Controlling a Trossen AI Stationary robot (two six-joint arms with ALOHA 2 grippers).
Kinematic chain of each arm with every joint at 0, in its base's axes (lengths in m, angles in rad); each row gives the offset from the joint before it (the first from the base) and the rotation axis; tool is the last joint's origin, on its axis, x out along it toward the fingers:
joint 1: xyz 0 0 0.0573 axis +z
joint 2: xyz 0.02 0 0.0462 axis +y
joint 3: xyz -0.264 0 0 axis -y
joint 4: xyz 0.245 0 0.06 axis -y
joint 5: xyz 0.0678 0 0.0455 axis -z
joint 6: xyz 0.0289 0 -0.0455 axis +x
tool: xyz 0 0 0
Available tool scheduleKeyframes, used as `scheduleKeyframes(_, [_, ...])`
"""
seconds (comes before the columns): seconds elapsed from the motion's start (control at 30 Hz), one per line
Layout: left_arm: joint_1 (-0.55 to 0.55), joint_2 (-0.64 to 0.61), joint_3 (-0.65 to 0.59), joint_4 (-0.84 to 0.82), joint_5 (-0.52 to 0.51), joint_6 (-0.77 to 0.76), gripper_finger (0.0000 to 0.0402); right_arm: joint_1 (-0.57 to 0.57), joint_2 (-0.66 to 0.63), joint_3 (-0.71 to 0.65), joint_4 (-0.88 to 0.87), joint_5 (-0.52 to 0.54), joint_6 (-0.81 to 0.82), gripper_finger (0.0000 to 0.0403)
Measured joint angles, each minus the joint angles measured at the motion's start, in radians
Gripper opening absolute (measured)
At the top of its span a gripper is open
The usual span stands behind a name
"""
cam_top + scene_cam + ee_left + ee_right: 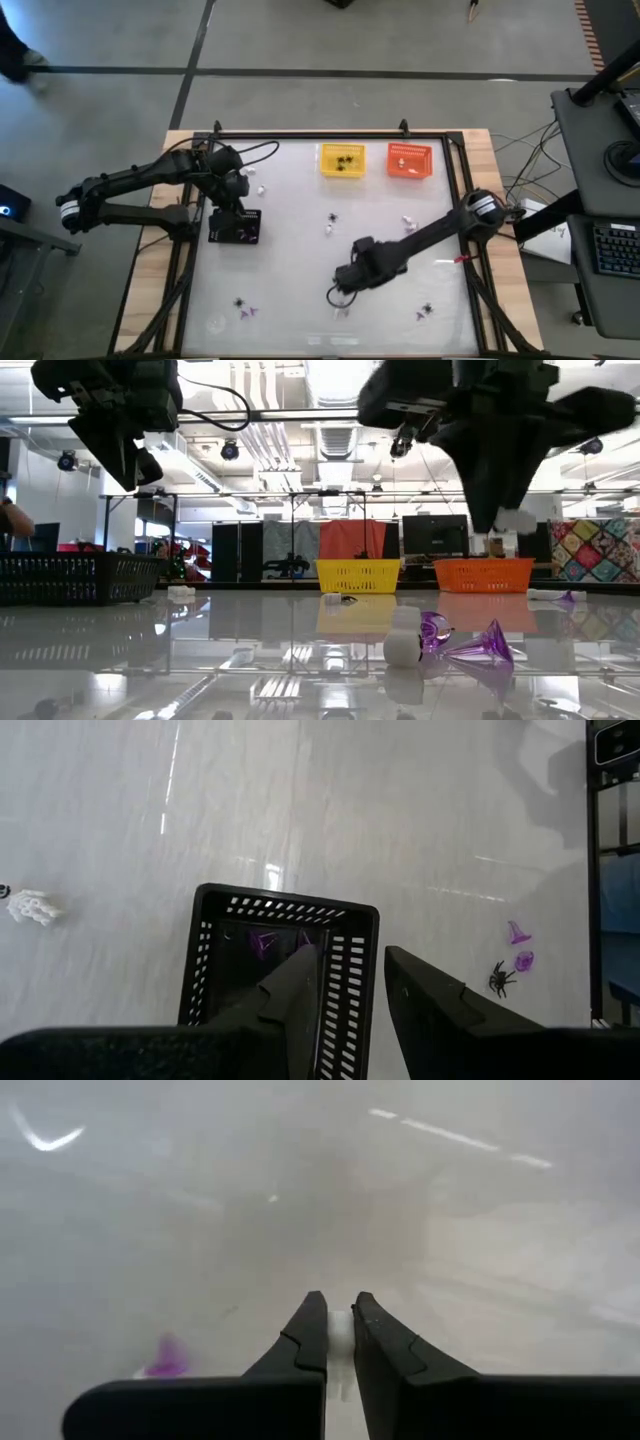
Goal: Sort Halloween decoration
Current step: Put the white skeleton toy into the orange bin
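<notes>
One white trinket [341, 1330] pinched in right hand [340, 1342]

Three mesh baskets: one black [234, 227], one yellow [342, 161], one orange [409, 161], two dark robot arms, roughly ten tiny trinkets loose on the table [300, 190].

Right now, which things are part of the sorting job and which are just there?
Job: white trinket in right gripper; purple trinkets; spider; yellow, orange and black baskets.
Just there: keyboard, cables.
</notes>
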Motion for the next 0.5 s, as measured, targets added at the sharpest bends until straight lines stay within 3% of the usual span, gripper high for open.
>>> scheduleKeyframes(0.27, [0.0, -0.001, 0.0, 0.0, -0.001, -0.008, 0.0102, -0.151, -0.135, -0.018, -0.228, 0.084, -0.21, 0.0013])
scheduleKeyframes(0.5, [0.0, -0.001, 0.0, 0.005, -0.029, -0.028, 0.0102, -0.355, -0.301, -0.104, -0.236, 0.181, -0.446, 0.0013])
